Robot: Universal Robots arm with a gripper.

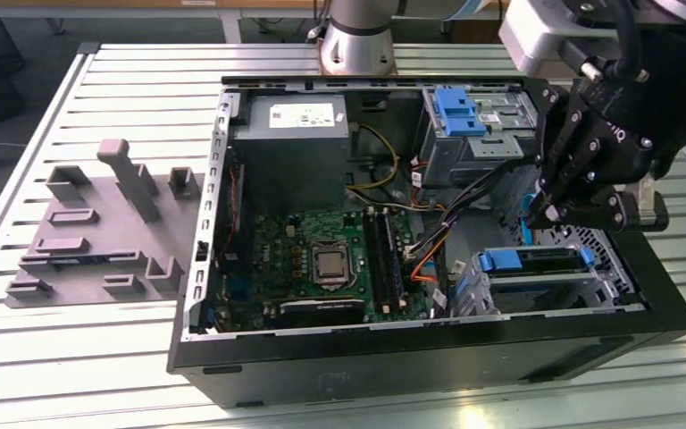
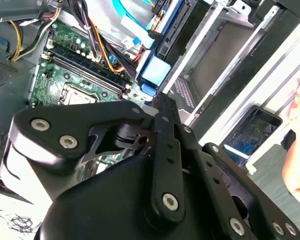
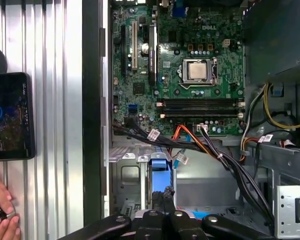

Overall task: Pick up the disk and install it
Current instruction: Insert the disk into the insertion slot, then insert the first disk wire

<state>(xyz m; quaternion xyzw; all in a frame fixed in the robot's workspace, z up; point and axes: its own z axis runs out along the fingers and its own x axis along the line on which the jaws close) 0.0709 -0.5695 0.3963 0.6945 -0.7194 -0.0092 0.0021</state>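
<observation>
One disk [image 1: 523,223] sits at the exterior view's right of the open computer case [image 1: 439,357], in the near-right drive cage [image 1: 546,286]; it lies lengthwise across the cage, with the blue carrier tabs at both ends and the dark disk between them showing to the exterior camera. Just above it the gripper [image 1: 546,219] reaches down, its fingers drawn narrow and closed with no disk between them. The first wrist view looks down the fingers [image 3: 166,196] along the blue strip of the disk [image 3: 159,172], with bundled cables [image 3: 210,150] crossing just beside it; it also shows a dark phone [image 3: 11,116] lying on the slatted table [image 3: 50,75] outside the case, and a person's hand [image 3: 2,220] near it. A grey moulded fixture [image 1: 93,223] sits on the table, well apart at the exterior view's left.
</observation>
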